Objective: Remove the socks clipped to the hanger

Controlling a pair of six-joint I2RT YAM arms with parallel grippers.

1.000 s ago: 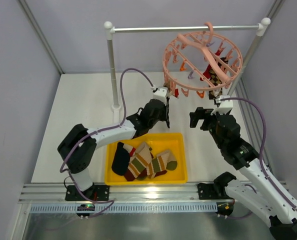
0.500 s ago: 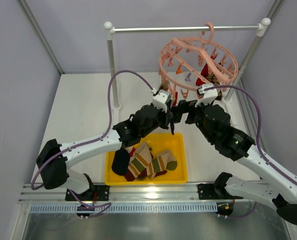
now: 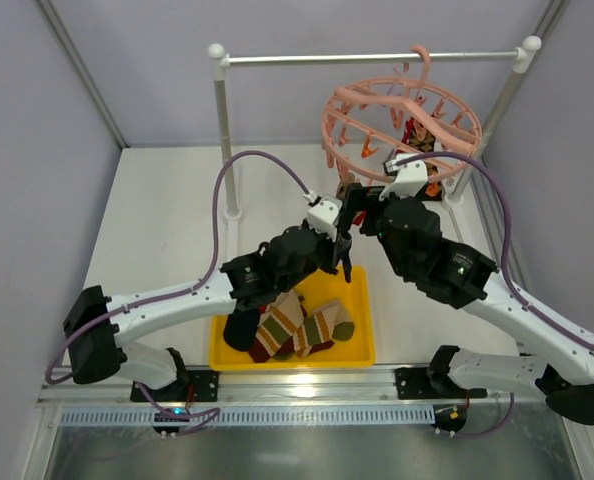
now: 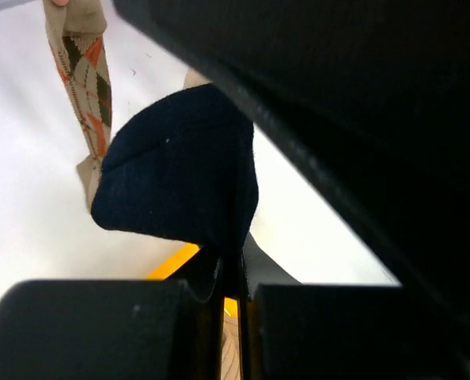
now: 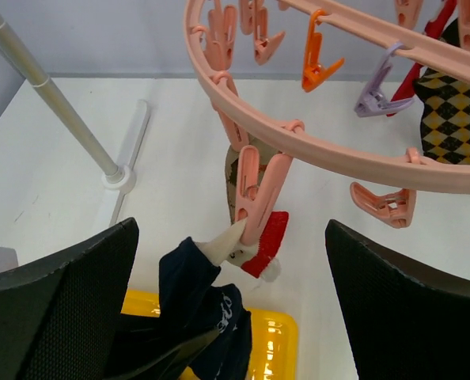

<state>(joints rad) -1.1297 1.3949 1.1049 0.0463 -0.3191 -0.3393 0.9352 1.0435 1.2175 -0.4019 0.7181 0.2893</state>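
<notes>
The round pink hanger (image 3: 402,128) hangs by its hook from the rail stand (image 3: 222,130) at the far right of the white tabletop (image 3: 167,230), and both arms reach up beneath its near left rim. The left gripper (image 4: 233,269) is pressed together on the lower edge of a dark navy sock (image 4: 180,174), the fabric pinched in the thin slit between its two fingers and bulging out above them. In the right wrist view that same sock hangs below a pink clip (image 5: 255,198) on the ring, its pale upper corner meeting the tip of the clip; whether the clip grips it there cannot be told for sure. A small red and white piece (image 5: 268,241) sits just beside the clip's tip. The right gripper (image 5: 231,229) is spread wide, its dark fingers (image 5: 61,309) standing on either side of the sock and clip and touching neither. A brown patterned sock (image 5: 235,170) hangs behind the clip, and a black-and-yellow argyle sock (image 5: 449,111) with a red sock (image 5: 413,75) beside it is clipped at the far right of the ring. Below the arms, a yellow tray (image 3: 362,350) on the tabletop holds striped socks (image 3: 297,330) and another dark sock (image 3: 239,325)
</notes>
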